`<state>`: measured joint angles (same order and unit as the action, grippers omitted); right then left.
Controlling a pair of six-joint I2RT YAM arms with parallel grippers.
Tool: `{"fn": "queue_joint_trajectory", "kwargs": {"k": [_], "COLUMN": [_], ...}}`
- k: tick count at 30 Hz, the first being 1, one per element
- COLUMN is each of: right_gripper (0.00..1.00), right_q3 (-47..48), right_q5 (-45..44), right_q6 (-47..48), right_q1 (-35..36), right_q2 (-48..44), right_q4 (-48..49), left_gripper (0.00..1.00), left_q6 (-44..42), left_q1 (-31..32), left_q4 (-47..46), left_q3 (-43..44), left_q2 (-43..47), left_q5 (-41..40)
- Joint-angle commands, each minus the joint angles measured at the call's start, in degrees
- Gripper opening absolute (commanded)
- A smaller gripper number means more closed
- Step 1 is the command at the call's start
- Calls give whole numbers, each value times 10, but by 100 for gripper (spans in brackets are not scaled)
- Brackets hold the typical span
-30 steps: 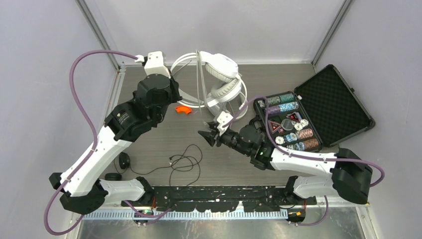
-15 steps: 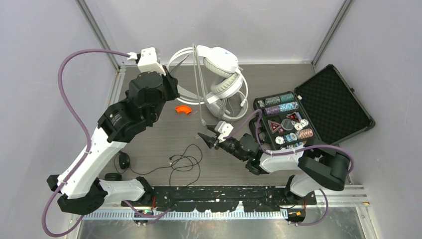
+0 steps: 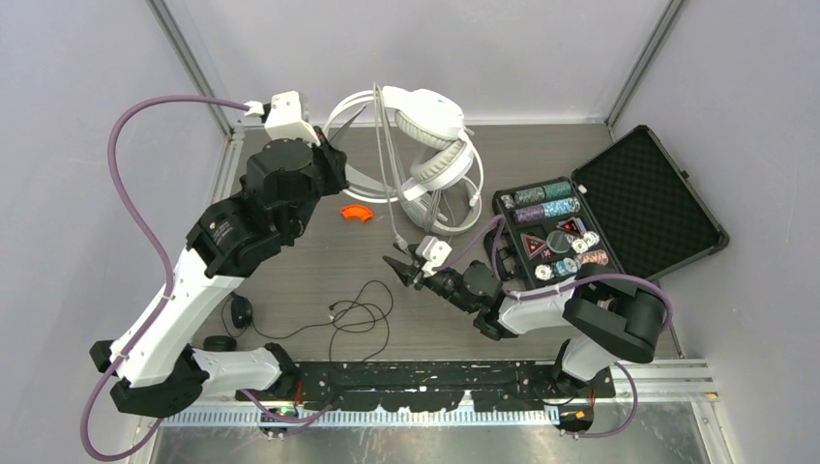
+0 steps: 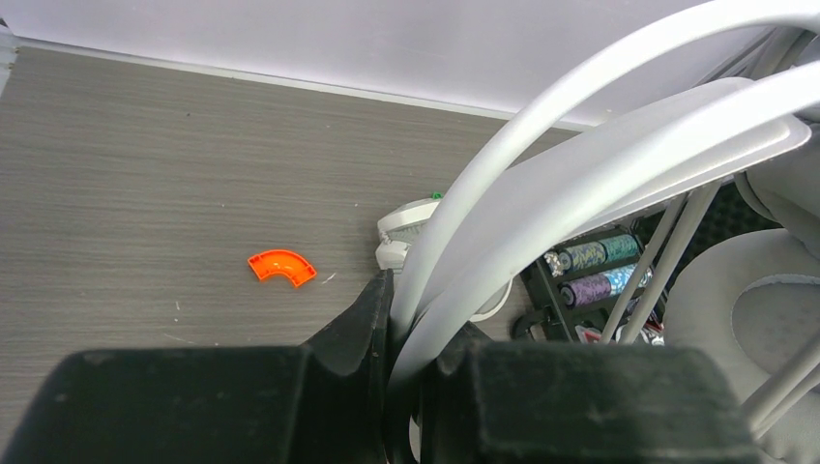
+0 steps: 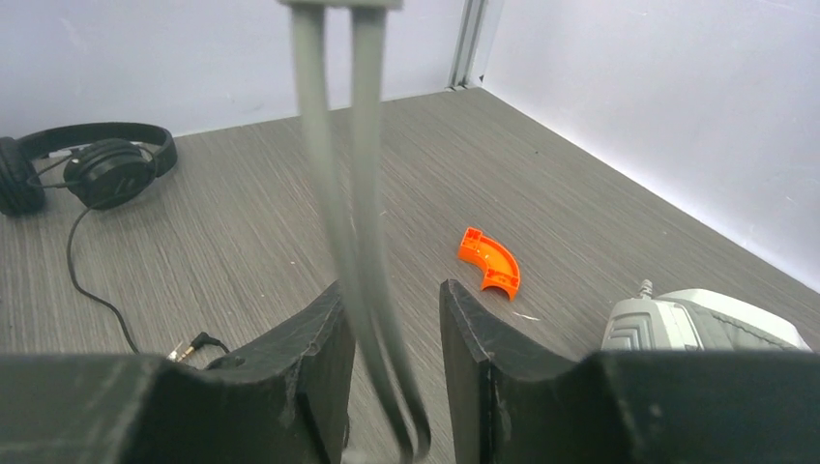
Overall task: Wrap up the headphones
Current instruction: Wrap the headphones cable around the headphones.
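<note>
Upper centre of top view: white headphones (image 3: 430,145), headband clamped tight in left gripper (image 4: 406,319). Centre: right gripper (image 5: 392,338) narrowly parted around dangling white cord (image 5: 334,174), not pinching. Lower left: black headphones (image 3: 232,324) lying flat.

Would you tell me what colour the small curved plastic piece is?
The curved piece is orange, clearest in the right wrist view.

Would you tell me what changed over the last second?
The left gripper, shut on the white headphones, lifted them slightly. The right arm's elbow folded inward while the right gripper stayed open around the hanging cord. Black headphones, orange piece, chip case unmoved.
</note>
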<state>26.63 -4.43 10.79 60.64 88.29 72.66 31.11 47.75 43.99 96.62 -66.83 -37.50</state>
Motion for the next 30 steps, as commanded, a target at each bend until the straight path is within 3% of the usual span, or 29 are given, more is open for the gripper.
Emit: {"fn": "queue_joint_trajectory", "kwargs": {"k": [1, 4, 5, 13, 21, 30], "right_gripper": [32, 5, 1, 1, 1, 1], "right_q3": [10, 1, -3, -41, -48, -71], "right_q5": [-17, -35, -38, -42, -60, -36], "right_q6": [3, -23, -37, -75, -75, -179], "right_q1": [2, 2, 2, 1, 1, -68], "right_q2": [11, 18, 18, 16, 21, -12], "right_q4": [51, 63, 64, 86, 91, 95], "left_gripper": [0, 0, 0, 0, 0, 0], "left_q6": [35, 23, 17, -40, -27, -35], "left_q1": [-1, -1, -1, -1, -1, -1], "left_q4": [-69, -71, -73, -128, -121, -59], "left_q3": [32, 39, 45, 77, 79, 39], "left_q2": [22, 23, 22, 3, 3, 55], "left_q5": [2, -9, -16, -68, -56, 122]}}
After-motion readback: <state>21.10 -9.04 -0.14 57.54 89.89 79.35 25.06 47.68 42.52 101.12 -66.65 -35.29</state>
